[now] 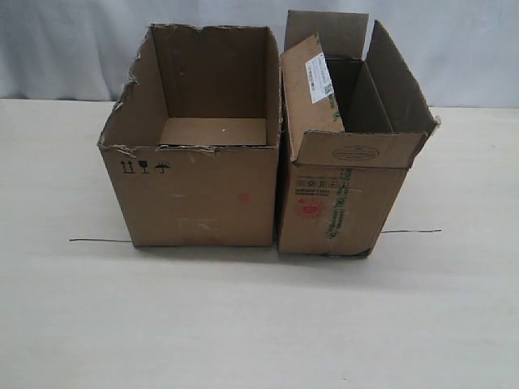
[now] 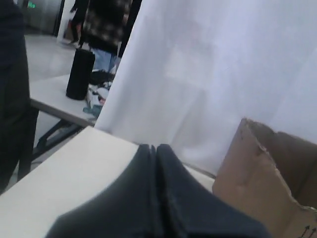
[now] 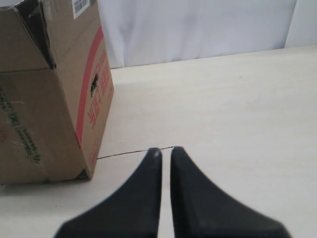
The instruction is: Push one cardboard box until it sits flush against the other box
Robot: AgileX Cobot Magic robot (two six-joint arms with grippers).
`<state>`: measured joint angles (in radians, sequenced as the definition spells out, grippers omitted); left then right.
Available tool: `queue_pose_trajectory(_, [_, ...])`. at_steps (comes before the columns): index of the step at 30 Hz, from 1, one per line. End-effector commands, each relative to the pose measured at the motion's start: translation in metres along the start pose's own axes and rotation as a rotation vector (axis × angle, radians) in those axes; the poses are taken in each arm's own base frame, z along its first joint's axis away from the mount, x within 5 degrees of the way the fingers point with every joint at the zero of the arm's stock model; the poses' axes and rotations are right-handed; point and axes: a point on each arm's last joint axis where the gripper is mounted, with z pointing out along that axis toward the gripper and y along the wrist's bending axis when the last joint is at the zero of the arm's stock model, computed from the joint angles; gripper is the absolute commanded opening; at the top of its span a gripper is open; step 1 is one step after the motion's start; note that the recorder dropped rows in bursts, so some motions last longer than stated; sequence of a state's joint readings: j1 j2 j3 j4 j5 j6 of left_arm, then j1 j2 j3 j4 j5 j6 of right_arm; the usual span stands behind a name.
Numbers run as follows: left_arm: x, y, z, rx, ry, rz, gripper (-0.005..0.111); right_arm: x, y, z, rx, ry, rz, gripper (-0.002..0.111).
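Fingers (image 2: 133,193) of left gripper (image 2: 155,147) are pressing together with no gap. They are matte black, smooth, wedge-shaped, blurred close up, and gripping nothing. Neither gripper is showing in the exterior view, only in its own wrist view.

Cardboard box (image 1: 199,194) is standing left of centre on pale matte table (image 1: 243,332). It is a wide brown corrugated box with a ragged torn rim and no flaps. Small black handling symbols (image 1: 144,168) are showing on the near face, with a faint reddish smudge lower down.

Other box (image 1: 340,207) is standing just right of it. It is narrower, with tall flaps up and a white label (image 1: 319,78) on the left flap. The near face is carrying red and green print, and an oval stamp is showing on the folded near flap. The two upper edges are looking like they touch, but a dark sliver is running lower between the boxes, so full contact is hard to judge.

Thin dark line (image 1: 97,240) is crossing the table, hidden behind both boxes and showing again at right.

Right gripper (image 3: 166,150) is hovering over bare table right of the other box. Its black tapered fingers are sitting nearly together with a slim slit between them, gripping nothing.
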<state>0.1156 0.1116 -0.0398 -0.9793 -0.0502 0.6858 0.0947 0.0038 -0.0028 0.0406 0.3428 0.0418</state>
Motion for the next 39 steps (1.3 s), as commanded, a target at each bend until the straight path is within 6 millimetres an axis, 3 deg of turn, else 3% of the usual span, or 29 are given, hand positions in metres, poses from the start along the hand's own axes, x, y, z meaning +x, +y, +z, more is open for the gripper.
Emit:
queue_pose_trajectory(1, [0.0, 0.004, -0.01, 0.041, -0.13, 0.004, 0.0, 0.001, 0.0, 0.0, -0.001, -0.002, -0.005, 0.005])
queue_pose_trajectory(3, [-0.001, 0.003, -0.01, 0.048, -0.132, 0.08, 0.0, 0.001, 0.0, 0.0, -0.001, -0.002, -0.005, 0.005])
queue_pose_trajectory(10, [0.0, 0.002, -0.01, 0.052, -0.128, 0.102, 0.0, 0.001, 0.0, 0.0, -0.001, -0.002, -0.005, 0.005])
queue_pose_trajectory(17, [0.014, -0.006, -0.01, 0.156, 0.0, 0.435, 0.0, 0.001, 0.0, 0.0, -0.001, -0.002, -0.005, 0.005])
queue_pose_trajectory(23, [0.03, -0.001, -0.011, 0.132, 0.186, 0.334, 0.0, 0.001, 0.0, 0.0, -0.001, -0.002, -0.005, 0.005])
queue_pose_trajectory(39, [0.031, -0.001, -0.011, 0.138, 0.204, 0.336, 0.0, 0.001, 0.0, 0.0, -0.001, -0.002, -0.005, 0.005])
